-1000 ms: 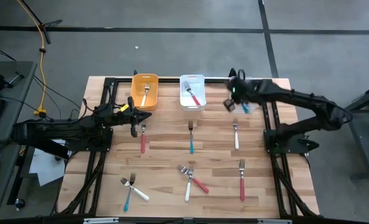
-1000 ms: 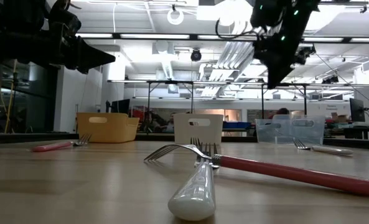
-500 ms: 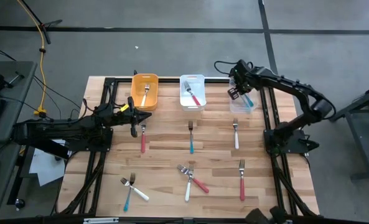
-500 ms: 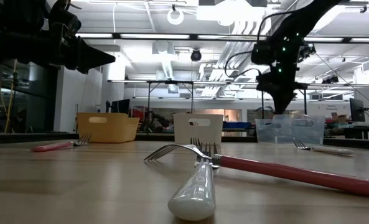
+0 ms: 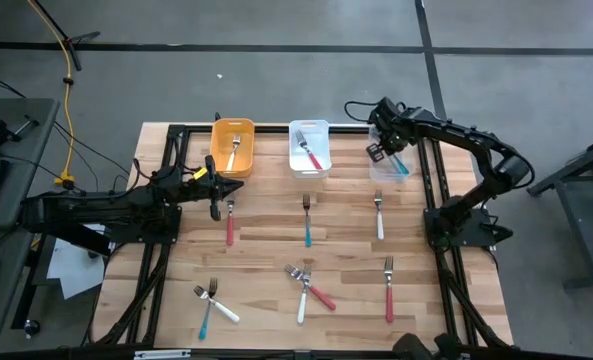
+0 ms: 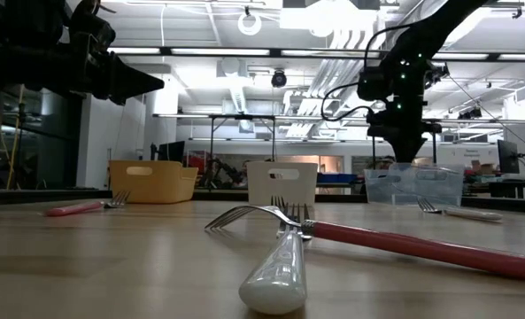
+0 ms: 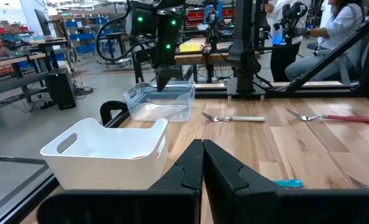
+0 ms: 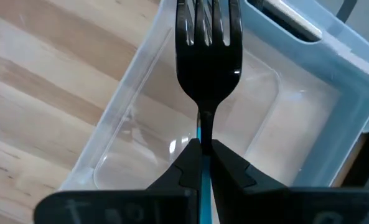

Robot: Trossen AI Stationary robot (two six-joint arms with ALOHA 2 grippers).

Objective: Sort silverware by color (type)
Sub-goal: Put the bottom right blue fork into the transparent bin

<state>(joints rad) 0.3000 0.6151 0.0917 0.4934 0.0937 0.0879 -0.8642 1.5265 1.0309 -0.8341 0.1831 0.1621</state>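
My right gripper (image 5: pixel 381 150) hangs over the clear bin (image 5: pixel 390 166) at the far right, shut on a teal-handled fork (image 8: pixel 208 56). The fork's metal head points out to the side. My left gripper (image 5: pixel 215 203) waits shut and level at the table's left, near the orange bin (image 5: pixel 232 147). More silverware lies flat on the table: a red fork (image 5: pixel 229 224), a teal fork (image 5: pixel 307 226), a white fork (image 5: pixel 379 218), a red fork (image 5: pixel 388 291), a white and a red one crossed (image 5: pixel 307 291), and a teal and a white one (image 5: pixel 212 303). My right gripper pinches the fork's teal handle (image 8: pixel 200 135) between its two fingers, just behind the metal neck. The fingers slant steeply down from above and cross the fork. The head sticks out sideways from the fingertips over the inside of the clear bin, clear of the table.
The orange bin holds a white fork (image 5: pixel 234 146). The white bin (image 5: pixel 309 148) holds a red fork (image 5: pixel 312 155). All three bins stand in a row along the far edge. Bare wood lies between the loose forks in the table's middle.
My right gripper has come down with the teal fork and swung toward the clear bin, tipping steeper as it went. Most of the move fell in the first half second. It now stands low above the bin.
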